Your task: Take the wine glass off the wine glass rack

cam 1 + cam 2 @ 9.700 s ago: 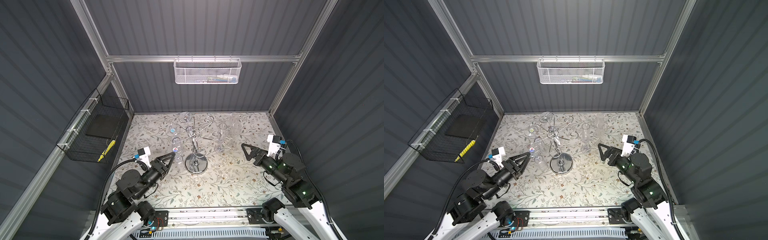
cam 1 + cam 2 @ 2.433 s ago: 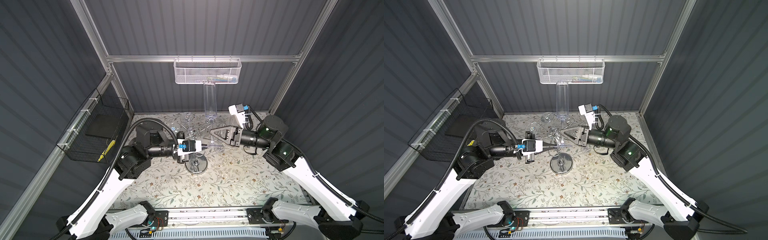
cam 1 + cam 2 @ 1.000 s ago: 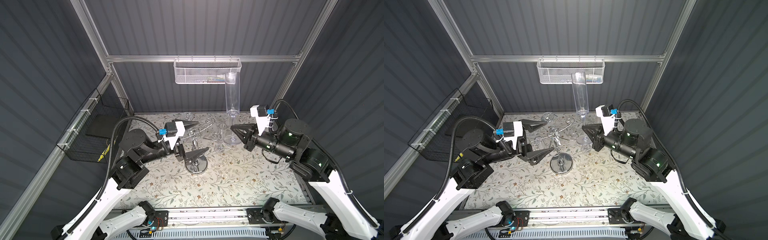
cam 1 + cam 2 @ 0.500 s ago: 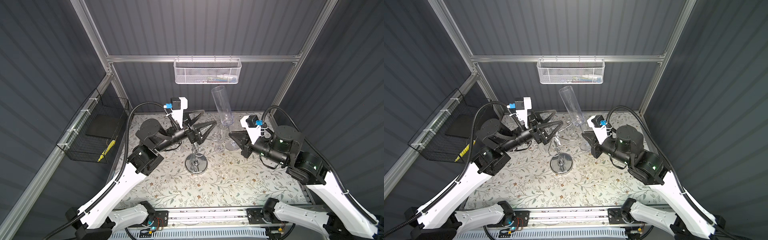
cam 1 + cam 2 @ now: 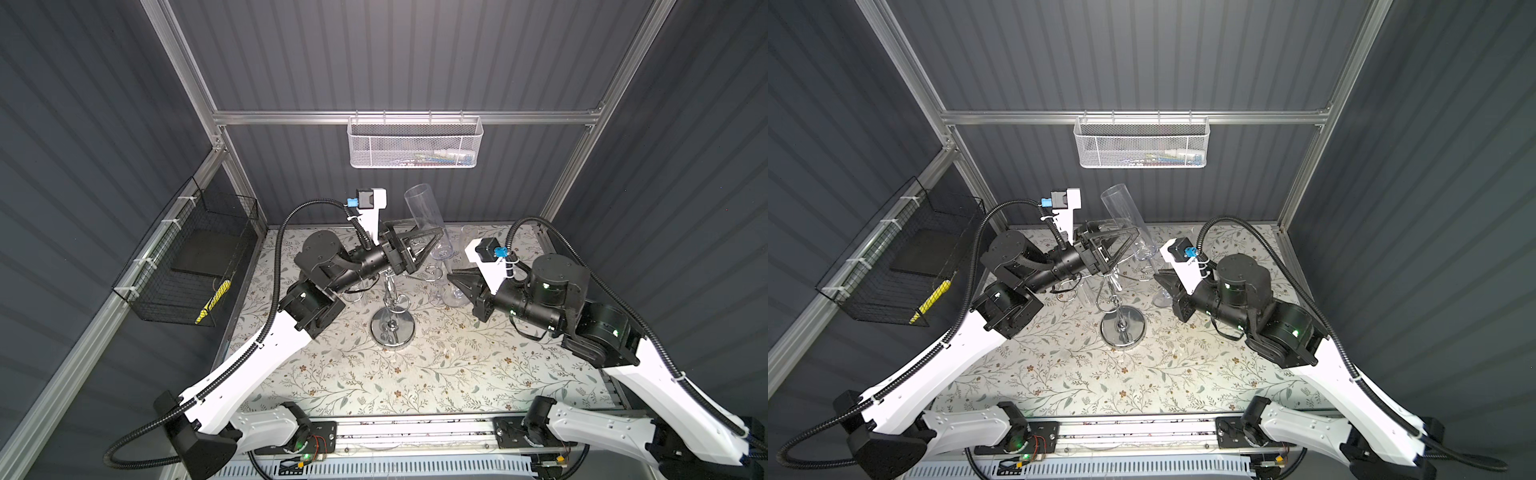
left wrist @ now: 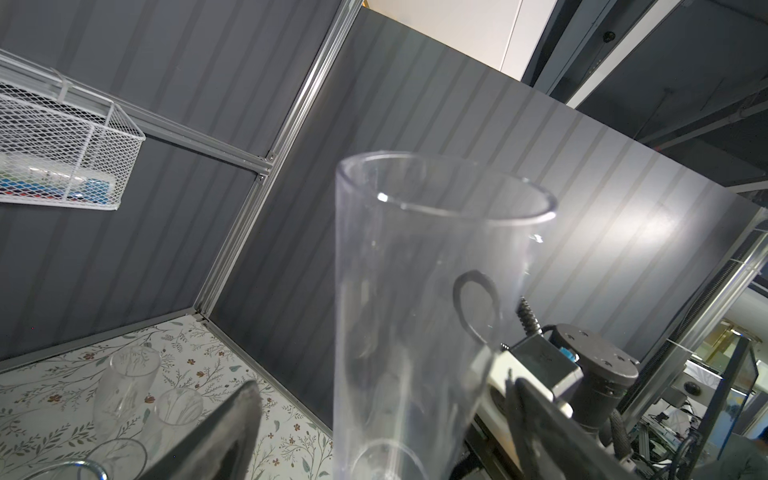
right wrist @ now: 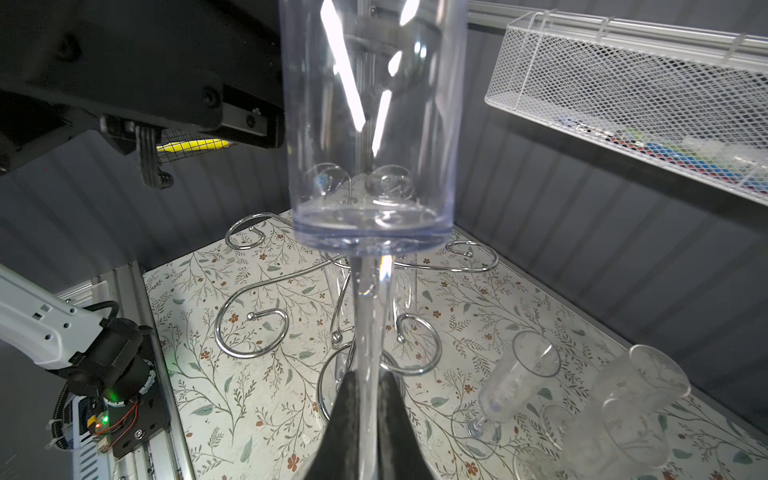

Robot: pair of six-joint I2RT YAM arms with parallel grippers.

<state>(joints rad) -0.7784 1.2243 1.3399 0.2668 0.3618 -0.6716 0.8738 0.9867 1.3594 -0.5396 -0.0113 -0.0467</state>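
Wine glass [image 7: 370, 124] [image 5: 424, 212] comes first. We see its thin stem pinched in the right claw [image 7: 365, 380], whose two dark fingers are pressed together on it well below the bowl. The wine glass stands mouth up. In both top views its tall clear bowl leans toward the back wall and a little to the left.

Around the lower part of that bowl we find the left claw [image 6: 374, 399] [image 5: 428, 245] with its jaws apart, one finger on each side. In the left wrist view a plain gap shows between one finger and the glass wall. The other finger sits close to the wall, and we cannot tell whether it touches.

Below the two claws, the wine glass rack [image 5: 392, 328] [image 5: 1123, 326] stands on the floral surface [image 5: 415, 374] on its round mirrored base. In the right wrist view its curled hooks [image 7: 249, 332] lie behind and below the stem. We judge the glass to be off the rack, held in the air beside its arms.

Farther out, several loose glasses [image 7: 582, 407] stand together on the surface near the back wall. A white mesh basket [image 5: 415, 145] hangs on the back rail, and a black wire basket [image 5: 187, 257] hangs on the left wall.
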